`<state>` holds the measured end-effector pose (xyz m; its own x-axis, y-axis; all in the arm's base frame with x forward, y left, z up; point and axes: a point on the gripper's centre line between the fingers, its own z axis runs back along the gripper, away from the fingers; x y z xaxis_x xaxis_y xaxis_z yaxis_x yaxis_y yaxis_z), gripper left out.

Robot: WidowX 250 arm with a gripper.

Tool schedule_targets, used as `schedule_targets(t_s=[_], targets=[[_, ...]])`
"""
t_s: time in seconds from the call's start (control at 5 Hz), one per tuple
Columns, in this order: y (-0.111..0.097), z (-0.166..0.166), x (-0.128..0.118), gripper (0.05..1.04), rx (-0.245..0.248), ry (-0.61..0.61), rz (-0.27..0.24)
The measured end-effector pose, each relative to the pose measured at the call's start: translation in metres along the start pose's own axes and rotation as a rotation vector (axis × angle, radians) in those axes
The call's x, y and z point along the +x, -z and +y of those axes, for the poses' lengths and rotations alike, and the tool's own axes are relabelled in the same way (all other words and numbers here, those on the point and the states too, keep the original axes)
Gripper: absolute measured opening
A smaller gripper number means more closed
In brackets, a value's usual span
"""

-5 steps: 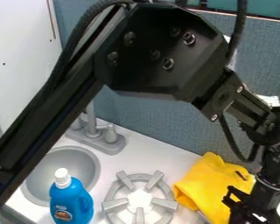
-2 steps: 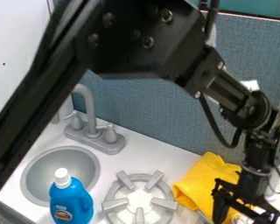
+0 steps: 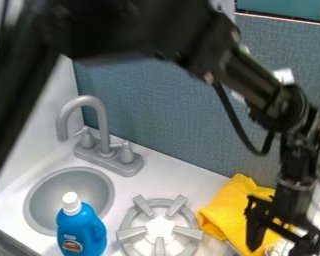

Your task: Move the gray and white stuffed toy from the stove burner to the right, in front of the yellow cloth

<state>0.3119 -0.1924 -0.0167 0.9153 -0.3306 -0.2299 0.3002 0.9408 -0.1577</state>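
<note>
My gripper (image 3: pixel 281 244) hangs at the lower right, its two fingers spread apart with a small whitish object partly seen between them. Its left finger overlaps the right part of a bunched yellow cloth (image 3: pixel 223 212); whether they touch, I cannot tell. Left of the cloth is a grey stove burner (image 3: pixel 130 234) with raised prongs. A blue bottle with a white cap (image 3: pixel 86 231) stands upright at the bottom left, in front of the sink.
The round grey sink (image 3: pixel 39 192) lies at the left, with a grey faucet (image 3: pixel 101 117) behind it. A blue-grey panel (image 3: pixel 169 115) rises along the back of the white counter (image 3: pixel 173 172). The arm crosses the upper part of the view.
The arm's upper links have shifted left, uncovering the faucet and more of the sink. The gripper has moved slightly left and turned, showing its fingers more fully. Cloth and bottle have stayed put.
</note>
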Motion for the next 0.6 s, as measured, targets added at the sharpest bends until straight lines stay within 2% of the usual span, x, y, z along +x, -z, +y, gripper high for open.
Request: schedule_targets(t_s=[0.2,0.4,0.6], targets=[[-0.024,0.004,-0.013,1.001,-0.013,-0.021,-0.051],[-0.053,0.036,-0.036,1.001,0.062,-0.129,-0.097],[-0.075,0.075,-0.061,1.001,0.103,-0.262,-0.122]])
